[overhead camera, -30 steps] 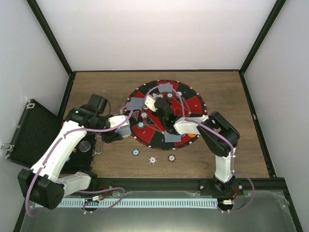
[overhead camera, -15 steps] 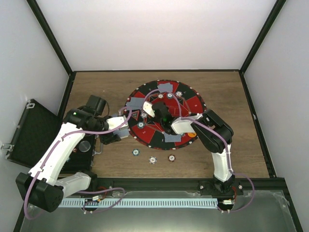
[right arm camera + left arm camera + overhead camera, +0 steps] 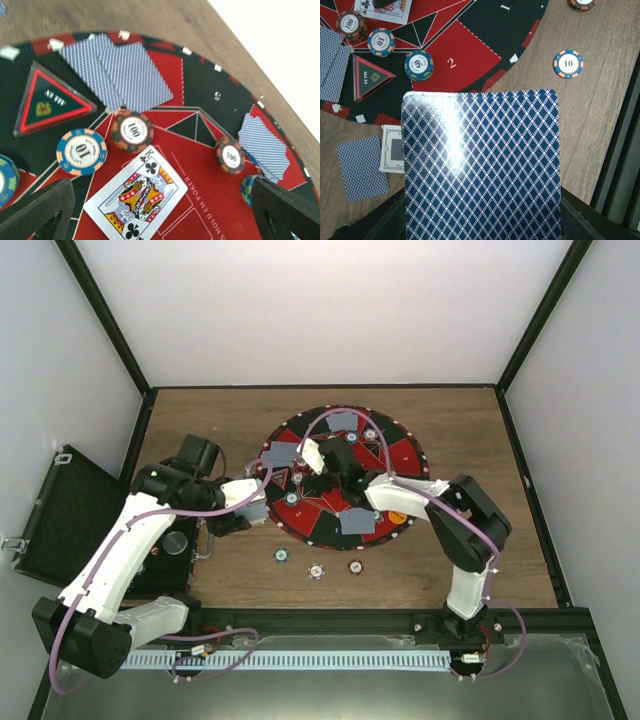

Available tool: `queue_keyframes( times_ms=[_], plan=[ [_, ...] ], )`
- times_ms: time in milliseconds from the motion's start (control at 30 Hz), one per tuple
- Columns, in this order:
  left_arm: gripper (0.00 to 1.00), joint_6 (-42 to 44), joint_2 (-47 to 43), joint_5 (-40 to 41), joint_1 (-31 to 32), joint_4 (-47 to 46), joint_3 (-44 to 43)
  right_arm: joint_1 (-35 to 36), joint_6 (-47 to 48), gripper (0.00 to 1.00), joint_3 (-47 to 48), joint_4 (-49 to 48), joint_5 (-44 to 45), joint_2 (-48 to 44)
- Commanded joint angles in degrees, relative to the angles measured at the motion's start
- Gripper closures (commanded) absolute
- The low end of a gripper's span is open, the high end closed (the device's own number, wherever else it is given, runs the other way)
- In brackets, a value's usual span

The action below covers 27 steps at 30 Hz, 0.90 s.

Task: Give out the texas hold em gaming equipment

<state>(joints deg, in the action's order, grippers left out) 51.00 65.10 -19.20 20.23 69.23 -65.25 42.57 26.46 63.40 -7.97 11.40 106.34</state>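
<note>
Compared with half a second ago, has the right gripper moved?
Yes: the right gripper has shifted slightly toward the round mat's far edge, away from the arm bases.

Lower centre of the left wrist view, the big card (image 3: 480, 165) shows a blue-and-white diamond-lattice back. The mat (image 3: 470, 57) alternates red and black wedges. Mid right wrist view: king of clubs (image 3: 136, 197), white face, red-yellow-black figure; orange-and-black 100 chip (image 3: 132, 131); blue-and-peach 10 chip (image 3: 81, 150).
</note>
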Motion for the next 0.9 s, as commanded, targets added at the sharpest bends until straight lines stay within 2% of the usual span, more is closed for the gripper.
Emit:
queue_keyframes(
  times_ms=[0, 167, 467, 567, 700, 867],
  plan=[
    [0.96, -0.8, 0.1, -1.3, -0.2, -0.3, -1.7, -1.1, -6.0, 0.00, 0.4, 3.2, -3.9, -5.7],
    [0.95, -0.6, -0.4, -2.0, -0.2, -0.5, -1.8, -2.0, -11.1, 0.00, -0.1, 6.6, -5.5, -10.3],
    [0.95, -0.1, -1.0, -2.6, -0.3, -1.9, -0.9, -4.9, -40.1, 0.00, 1.2, 13.4, -18.1, -22.3],
    [0.95, 0.0, -1.1, -2.8, -0.2, -2.5, -0.7, -5.0, -46.2, 0.00, 0.5, 14.3, -24.1, -24.9],
    [0.95, -0.1, -1.1, -2.8, -0.1, -3.3, -0.4, -5.3, -48.6, 0.00, -1.0, 13.1, -37.9, -24.8],
    [0.95, -0.5, -1.2, -3.4, 0.0, -4.0, 0.0, -4.6, -57.6, 0.00, -3.4, 9.3, -45.5, -26.0]
  ],
)
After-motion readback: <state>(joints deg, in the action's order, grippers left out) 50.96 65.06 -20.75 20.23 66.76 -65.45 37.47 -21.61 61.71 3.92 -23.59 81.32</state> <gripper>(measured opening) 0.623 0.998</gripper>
